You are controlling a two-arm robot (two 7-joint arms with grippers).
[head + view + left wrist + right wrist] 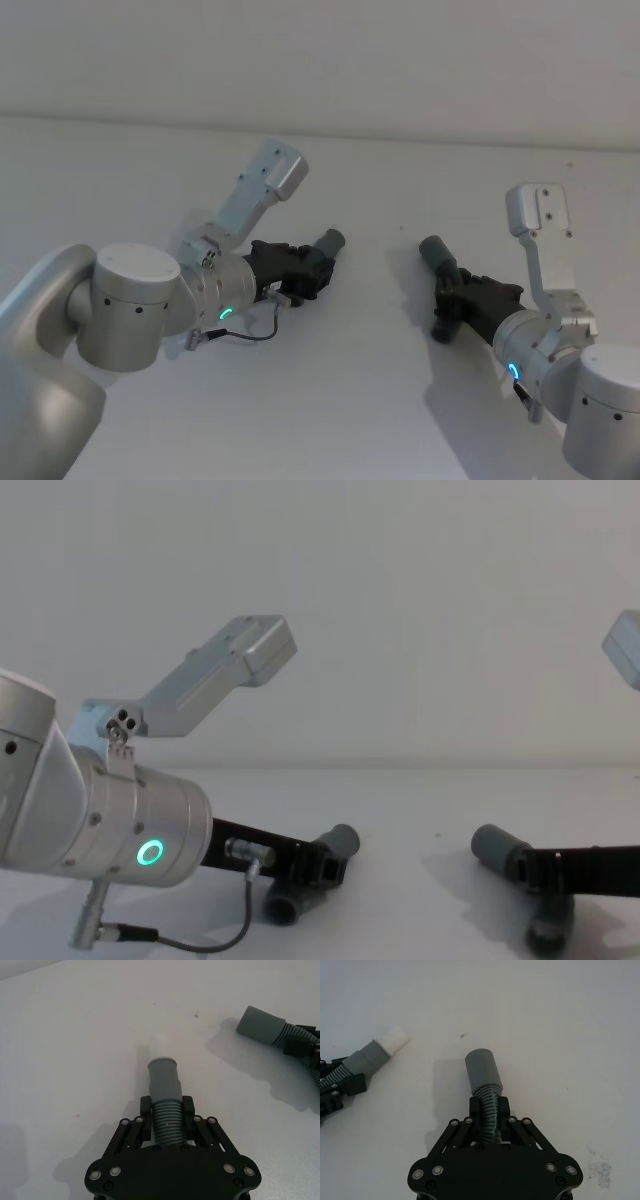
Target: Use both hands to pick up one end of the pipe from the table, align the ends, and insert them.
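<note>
left gripper clenched on the ribbed body of the white-tipped hose piece, fingers pressing either side just behind the grey cuff. white tip points out over the white table, roughly toward the other piece.

right gripper clamped the same way on the ribs of the plain-cuffed hose piece, just behind its smooth cuff.

head view: both pieces mid-table, white-tipped one on the robot's left, plain one on its right. cuffs angle away from the robot and inward, apart, bare table between them, not lined up.

chest view: each piece's free bent end hangs below its gripper, down at the table; contact with the surface cannot be told.
</note>
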